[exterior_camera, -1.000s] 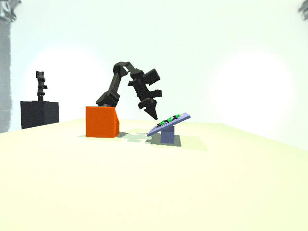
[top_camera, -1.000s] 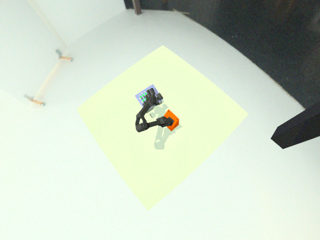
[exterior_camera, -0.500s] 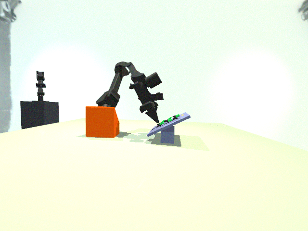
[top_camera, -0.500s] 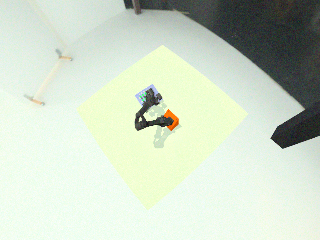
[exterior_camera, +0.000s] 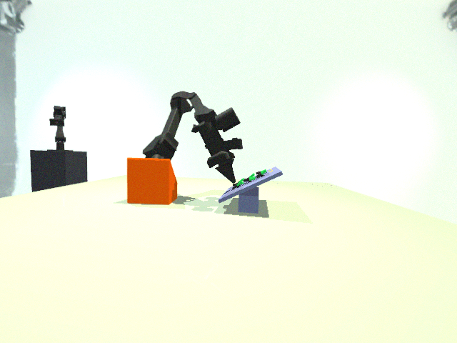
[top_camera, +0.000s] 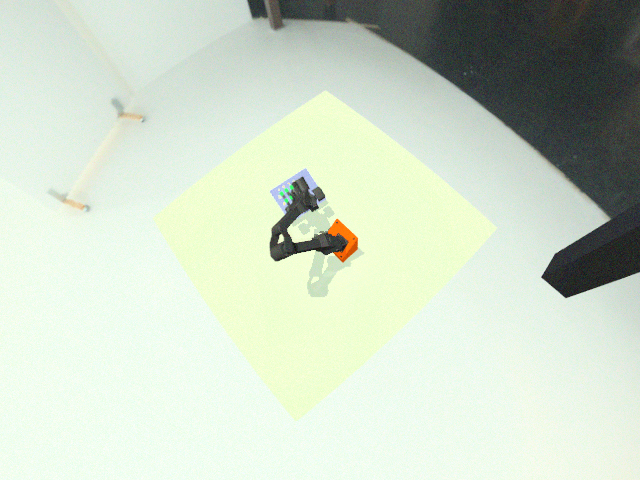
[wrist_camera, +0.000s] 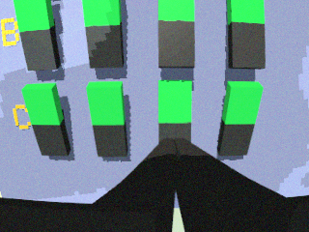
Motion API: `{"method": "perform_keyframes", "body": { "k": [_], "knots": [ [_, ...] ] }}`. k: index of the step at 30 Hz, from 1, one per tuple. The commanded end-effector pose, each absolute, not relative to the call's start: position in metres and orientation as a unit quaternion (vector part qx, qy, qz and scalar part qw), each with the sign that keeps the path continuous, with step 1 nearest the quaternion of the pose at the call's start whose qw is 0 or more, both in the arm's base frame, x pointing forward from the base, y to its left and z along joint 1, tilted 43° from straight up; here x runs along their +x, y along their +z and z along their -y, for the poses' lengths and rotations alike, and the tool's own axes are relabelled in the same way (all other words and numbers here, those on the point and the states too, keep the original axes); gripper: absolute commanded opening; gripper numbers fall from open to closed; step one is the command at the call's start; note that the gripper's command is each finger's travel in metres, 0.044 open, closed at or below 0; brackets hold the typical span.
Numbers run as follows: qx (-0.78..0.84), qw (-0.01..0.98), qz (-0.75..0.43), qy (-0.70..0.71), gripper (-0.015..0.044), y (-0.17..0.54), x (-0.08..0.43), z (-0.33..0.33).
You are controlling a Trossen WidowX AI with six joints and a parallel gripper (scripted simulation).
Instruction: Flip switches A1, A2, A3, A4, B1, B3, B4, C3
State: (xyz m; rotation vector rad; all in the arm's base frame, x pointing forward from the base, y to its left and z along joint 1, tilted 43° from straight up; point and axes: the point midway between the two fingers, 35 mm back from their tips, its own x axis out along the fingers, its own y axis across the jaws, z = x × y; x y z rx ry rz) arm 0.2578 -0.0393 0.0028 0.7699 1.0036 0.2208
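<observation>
You are holding the gripper (exterior_camera: 233, 181) (wrist_camera: 173, 149) closed and empty, its tip reaching the near, dark end of switch C3 (wrist_camera: 175, 102); contact you cannot confirm. The tilted panel (top_camera: 277, 193) (exterior_camera: 275, 172) is standing beside the orange base (top_camera: 343, 250) (exterior_camera: 148, 181), with 4 switches showing in row C.

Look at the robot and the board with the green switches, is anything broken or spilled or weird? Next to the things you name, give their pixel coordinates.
Nothing looks broken or spilled. The board (top_camera: 277, 192) (exterior_camera: 248, 184) slopes, but it sits on a stand (exterior_camera: 248, 201), so that looks deliberate. The closed pincer (exterior_camera: 233, 181) (wrist_camera: 173, 149) is at the switch (wrist_camera: 175, 102) in row C, third column.
</observation>
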Motion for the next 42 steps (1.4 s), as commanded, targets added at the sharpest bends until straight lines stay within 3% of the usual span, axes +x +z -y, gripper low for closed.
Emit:
{"method": "perform_keyframes", "body": {
  "k": [1, 42],
  "knots": [
    [0.360, 0.800, -0.469, 0.101, 0.0000, 0.0021, 0.2577, 0.0395],
    [0.360, 0.800, -0.469, 0.101, 0.0000, -0.0015, 0.2604, 0.0368]
  ]
}}
